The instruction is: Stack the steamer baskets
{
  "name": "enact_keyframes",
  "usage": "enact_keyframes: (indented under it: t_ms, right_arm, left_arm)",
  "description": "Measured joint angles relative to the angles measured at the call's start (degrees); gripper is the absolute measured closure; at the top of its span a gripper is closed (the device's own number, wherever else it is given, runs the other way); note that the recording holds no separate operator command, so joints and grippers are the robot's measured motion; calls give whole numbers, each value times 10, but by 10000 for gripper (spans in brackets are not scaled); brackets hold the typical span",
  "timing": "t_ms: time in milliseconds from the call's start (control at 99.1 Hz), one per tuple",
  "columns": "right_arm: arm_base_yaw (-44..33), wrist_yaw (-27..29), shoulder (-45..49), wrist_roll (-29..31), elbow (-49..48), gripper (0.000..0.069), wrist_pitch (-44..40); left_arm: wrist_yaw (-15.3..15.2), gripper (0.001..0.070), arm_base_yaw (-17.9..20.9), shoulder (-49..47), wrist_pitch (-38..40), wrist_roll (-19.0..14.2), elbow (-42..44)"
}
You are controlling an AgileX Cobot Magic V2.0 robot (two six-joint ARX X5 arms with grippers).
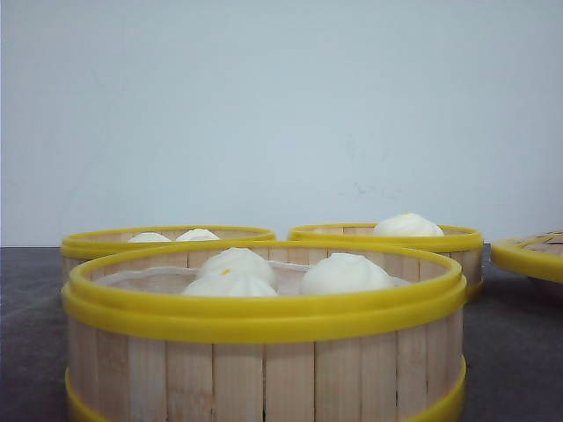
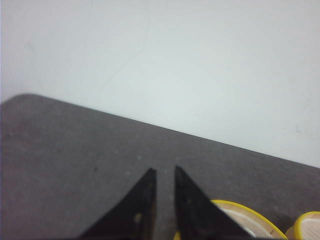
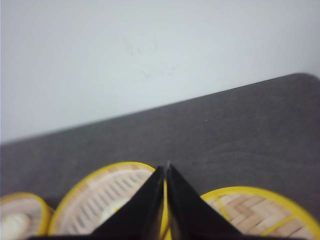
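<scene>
Three steamer baskets with pale slat walls and yellow rims stand on the dark table. The nearest basket [image 1: 264, 374] fills the front view's foreground and holds three white buns. Behind it stand a back-left basket [image 1: 167, 236] and a back-right basket [image 1: 387, 239], each with buns. Neither gripper shows in the front view. My left gripper [image 2: 163, 170] hovers over bare table, its black fingers a narrow gap apart and holding nothing, with a basket [image 2: 235, 203] beside it. My right gripper [image 3: 166, 169] is shut on nothing, above the rim of a basket [image 3: 112, 187].
A flat woven lid [image 1: 532, 255] with a yellow rim lies at the right; in the right wrist view the lid [image 3: 260, 215] sits beside the basket. A pale wall runs behind the table's far edge. Another basket's edge [image 3: 20, 215] shows nearby.
</scene>
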Motion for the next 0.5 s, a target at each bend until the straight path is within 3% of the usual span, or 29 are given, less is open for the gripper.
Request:
enact_keyframes:
  t_ms: [101, 182, 293, 505]
  right_arm:
    - [9, -1, 16, -21, 17, 412, -9]
    - [16, -2, 23, -27, 18, 292, -11]
    - [25, -10, 33, -32, 18, 249, -15]
    - [38, -12, 38, -33, 18, 241, -13]
  left_arm:
    - [13, 403, -2, 34, -10, 18, 17]
    - [30, 322, -7, 64, -15, 29, 17]
    - [45, 296, -22, 120, -12, 34, 17]
    - [55, 294, -54, 269, -17, 37, 40]
